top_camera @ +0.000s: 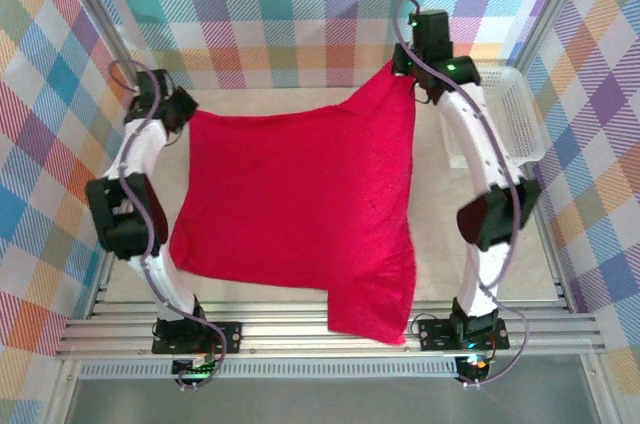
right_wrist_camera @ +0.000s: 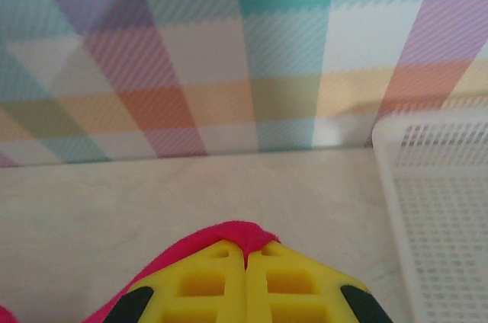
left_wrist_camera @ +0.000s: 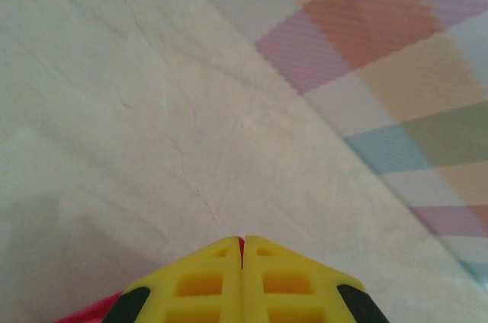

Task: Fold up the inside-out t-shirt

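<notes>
The inside-out t-shirt (top_camera: 300, 214) is bright red and hangs spread between the two arms, lifted off the table, with a sleeve drooping over the near rail. My left gripper (top_camera: 178, 112) is shut on its far left corner; a sliver of red shows between the yellow fingertips (left_wrist_camera: 242, 245). My right gripper (top_camera: 405, 69) is shut on the far right corner, held higher. Red cloth (right_wrist_camera: 244, 233) bulges out over the pinched yellow fingers (right_wrist_camera: 245, 251).
A white mesh basket (top_camera: 520, 114) stands at the right edge of the table, beside the right arm, and its rim (right_wrist_camera: 389, 155) is close to the right gripper. Plaid walls enclose the back and sides. The pale tabletop (left_wrist_camera: 152, 125) lies below.
</notes>
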Motion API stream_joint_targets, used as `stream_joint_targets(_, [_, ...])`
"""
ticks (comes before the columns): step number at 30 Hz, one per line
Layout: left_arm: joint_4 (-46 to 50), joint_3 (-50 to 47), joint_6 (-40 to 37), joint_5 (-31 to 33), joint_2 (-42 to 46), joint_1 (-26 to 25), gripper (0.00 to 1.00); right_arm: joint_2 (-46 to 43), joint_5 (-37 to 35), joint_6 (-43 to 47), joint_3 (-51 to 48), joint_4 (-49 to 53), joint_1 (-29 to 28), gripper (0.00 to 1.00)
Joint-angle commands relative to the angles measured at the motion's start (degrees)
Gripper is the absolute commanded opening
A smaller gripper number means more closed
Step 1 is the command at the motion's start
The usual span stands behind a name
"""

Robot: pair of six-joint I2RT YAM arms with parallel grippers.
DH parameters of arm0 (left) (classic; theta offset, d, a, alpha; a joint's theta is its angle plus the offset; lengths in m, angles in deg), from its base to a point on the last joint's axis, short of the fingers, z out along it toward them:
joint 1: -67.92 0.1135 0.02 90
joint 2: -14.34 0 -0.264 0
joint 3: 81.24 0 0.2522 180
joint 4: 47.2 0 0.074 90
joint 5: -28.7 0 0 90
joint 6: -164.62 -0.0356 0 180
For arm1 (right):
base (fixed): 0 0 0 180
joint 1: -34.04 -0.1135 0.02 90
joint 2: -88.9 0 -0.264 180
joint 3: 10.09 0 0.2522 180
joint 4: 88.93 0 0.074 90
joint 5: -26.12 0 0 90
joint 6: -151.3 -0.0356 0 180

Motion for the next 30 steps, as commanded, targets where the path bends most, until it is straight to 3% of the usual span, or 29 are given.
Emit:
stream_joint_targets(1, [-4.0, 5.5, 0.3, 2.1, -9.0, -0.6, 0.00, 8.4, 1.5, -5.8, 4.8, -1.6, 2.6, 0.00])
stream_joint_targets(5, [-2.0, 11.4, 0.1, 1.8, -18.1, -0.6, 0.00, 16.8, 2.9, -8.2, 6.9, -1.8, 3.3, 0.00])
stream_joint_targets(14, [2.4, 22.4, -1.0, 2.8, -25.8, -0.9, 0.00, 27.8, 2.7, -11.4, 14.9, -2.5, 4.9, 0.00])
stream_joint_targets(16, [4.9, 26.4, -1.5, 3.3, -27.7, -0.8, 0.06, 29.1, 2.3, -11.8, 15.7, -4.1, 5.0, 0.00])
stream_joint_targets(18, [7.6, 30.1, -2.3, 3.4, -28.8, -0.8, 0.21, 30.6, 4.3, -11.4, 18.5, -3.7, 5.1, 0.24])
stream_joint_targets(19, [9.2, 31.7, -2.6, 3.5, -28.9, -0.8, 0.33, 31.4, 5.4, -11.2, 21.1, -2.1, 5.1, 0.30])
stream_joint_targets(21, [13.6, 34.4, -3.2, 4.8, -27.8, -0.9, 0.49, 31.9, 7.3, -11.0, 26.9, 3.2, 5.1, 0.49])
stream_joint_targets(22, [15.2, 34.3, -3.3, 6.0, -26.3, -1.0, 0.58, 31.2, 8.4, -11.3, 28.3, 5.4, 5.1, 0.53])
stream_joint_targets(24, [18.0, 31.1, -3.9, 10.5, -21.2, -2.2, 0.68, 27.2, 11.7, -12.9, 27.1, 9.7, 5.0, 0.58])
stream_joint_targets(26, [18.0, 24.0, -4.2, 12.9, -14.7, -4.2, 0.71, 22.1, 16.1, -14.8, 20.5, 11.7, 4.8, 0.58])
stream_joint_targets(28, [13.1, 12.9, -3.9, 9.3, -7.4, -6.7, 0.71, 16.0, 22.1, -16.6, 9.6, 10.7, 4.4, 0.56])
stream_joint_targets(30, [5.8, 1.0, -1.2, 0.7, -1.8, -9.0, 0.72, 10.9, 26.8, -17.9, -1.7, 7.8, 3.4, 0.55])
